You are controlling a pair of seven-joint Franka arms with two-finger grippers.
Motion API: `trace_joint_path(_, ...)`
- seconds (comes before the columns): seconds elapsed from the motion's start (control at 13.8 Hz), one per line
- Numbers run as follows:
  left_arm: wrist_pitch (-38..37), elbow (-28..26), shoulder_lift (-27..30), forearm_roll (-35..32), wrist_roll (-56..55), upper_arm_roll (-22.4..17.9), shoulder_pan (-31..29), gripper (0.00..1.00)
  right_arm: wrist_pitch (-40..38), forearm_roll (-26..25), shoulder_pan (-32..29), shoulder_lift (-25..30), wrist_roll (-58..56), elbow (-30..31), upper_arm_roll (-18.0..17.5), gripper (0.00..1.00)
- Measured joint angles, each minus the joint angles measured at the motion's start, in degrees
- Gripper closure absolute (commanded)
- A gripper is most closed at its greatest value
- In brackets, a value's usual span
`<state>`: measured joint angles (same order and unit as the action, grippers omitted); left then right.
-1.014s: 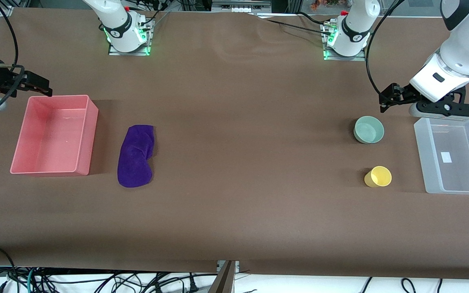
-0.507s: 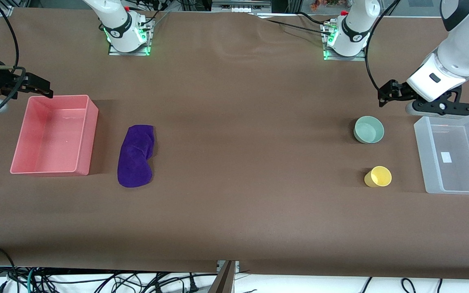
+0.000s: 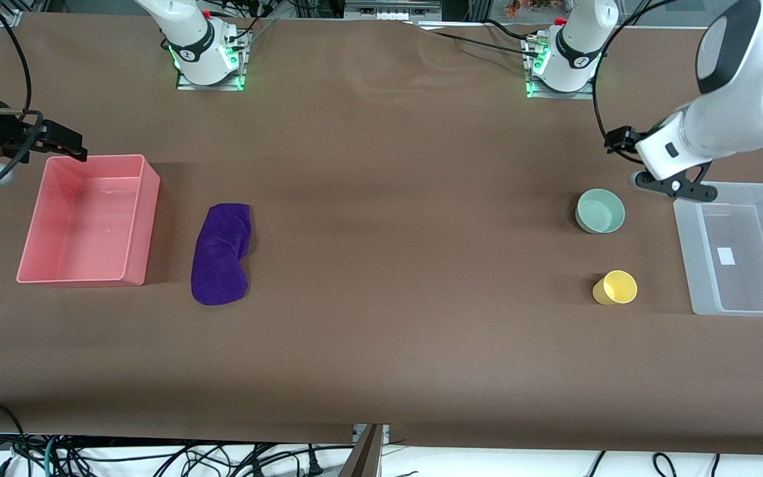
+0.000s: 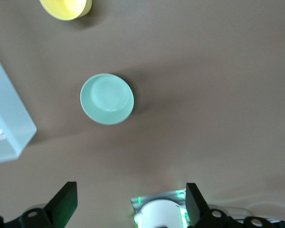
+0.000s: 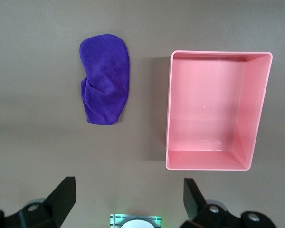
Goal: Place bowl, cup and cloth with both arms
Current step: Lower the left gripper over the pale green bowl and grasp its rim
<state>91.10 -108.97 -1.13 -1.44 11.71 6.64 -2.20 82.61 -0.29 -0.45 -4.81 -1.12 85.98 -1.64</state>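
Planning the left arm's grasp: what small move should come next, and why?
Probably bring the left hand over the bowl and lower it. It hangs open above bare table beside the bowl, which sits untouched next to the clear bin.

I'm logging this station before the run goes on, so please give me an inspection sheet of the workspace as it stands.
Surface: brown table cover, slightly rippled between the arm bases.
Job's things: bowl and cup upright on the table beside the clear bin, the cup nearer the front camera; cloth lying crumpled beside the pink bin. Both bins hold nothing.
Clutter: nothing seen.
Grippers: left gripper open and holding nothing, raised over bare table near the bowl; right gripper open and holding nothing, raised near the pink bin.
Cables: black leads run along both arms; a tangle hangs below the table's front edge.
Surroundings: arm bases show green lights.
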Motion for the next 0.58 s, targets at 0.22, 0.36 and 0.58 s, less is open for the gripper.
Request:
trace_joint_path(0.22, 17.24, -10.07, -0.78, -0.08, 11.98, -0.15, -3.97, 0.00, 0.03, -0.01, 0.00, 0.00, 0.00, -0.03, -0.01, 0.00)
trace_joint_path(0.36, 30.16, -17.23, -1.55, -0.93, 16.38, -0.24, -5.13, 0.00, 0.04, -0.01, 0.00, -0.01, 0.00, -0.03, -0.03, 0.00)
trace_joint_path(0.58, 43.18, -22.72, -5.37, -3.55, 21.46, -0.27, -7.24, 0.00, 0.05, -0.01, 0.00, -0.01, 0.00, -0.05, -0.04, 0.00)
